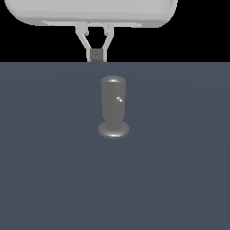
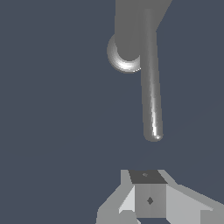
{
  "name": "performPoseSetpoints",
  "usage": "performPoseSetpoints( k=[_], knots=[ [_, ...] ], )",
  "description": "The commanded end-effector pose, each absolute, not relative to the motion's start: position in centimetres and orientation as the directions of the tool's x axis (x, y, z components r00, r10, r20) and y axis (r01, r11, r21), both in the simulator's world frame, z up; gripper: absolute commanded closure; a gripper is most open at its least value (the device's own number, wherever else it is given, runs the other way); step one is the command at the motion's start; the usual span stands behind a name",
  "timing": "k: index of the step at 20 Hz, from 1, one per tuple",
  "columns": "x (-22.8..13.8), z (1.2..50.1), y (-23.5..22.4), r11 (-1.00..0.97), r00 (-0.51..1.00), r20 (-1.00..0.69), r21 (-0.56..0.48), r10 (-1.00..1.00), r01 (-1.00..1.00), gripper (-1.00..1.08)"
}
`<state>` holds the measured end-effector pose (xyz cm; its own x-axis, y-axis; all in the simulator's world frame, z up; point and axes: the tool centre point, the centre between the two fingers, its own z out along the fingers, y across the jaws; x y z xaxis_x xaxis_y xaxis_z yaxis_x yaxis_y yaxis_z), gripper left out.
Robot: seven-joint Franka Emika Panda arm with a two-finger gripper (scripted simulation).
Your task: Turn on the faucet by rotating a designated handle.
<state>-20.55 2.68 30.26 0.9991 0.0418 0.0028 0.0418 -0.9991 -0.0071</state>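
Dim flat render, sharp, soft highlights

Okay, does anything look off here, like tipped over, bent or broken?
Nothing stands out. The faucet stands upright on its round foot on the dark surface, and its handle runs straight out from the side with no visible bend. The gripper hangs apart from both, holding nothing.

The arm [image 1: 94,11] is cut off by the exterior view's top edge. There the handle [image 1: 119,99] points at the camera, so its length cannot be read. In the wrist view the faucet [image 2: 129,35] runs off the frame; the gripper [image 2: 148,199] seems closed, fingertips touching.
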Motion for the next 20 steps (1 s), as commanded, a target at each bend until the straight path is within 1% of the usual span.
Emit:
performPoseSetpoints(
  k=[1,10,20],
  knots=[
    [-20.0,28.3,3.1,-0.999,0.999,0.003,-0.006,0.045,0.045,1.08],
    [-18.6,23.6,4.0,-0.999,0.999,0.001,-0.002,0.053,0.053,1.08],
    [-18.1,22.1,4.3,-0.998,0.998,0.0,-0.001,0.056,0.056,1.08]
  ],
)
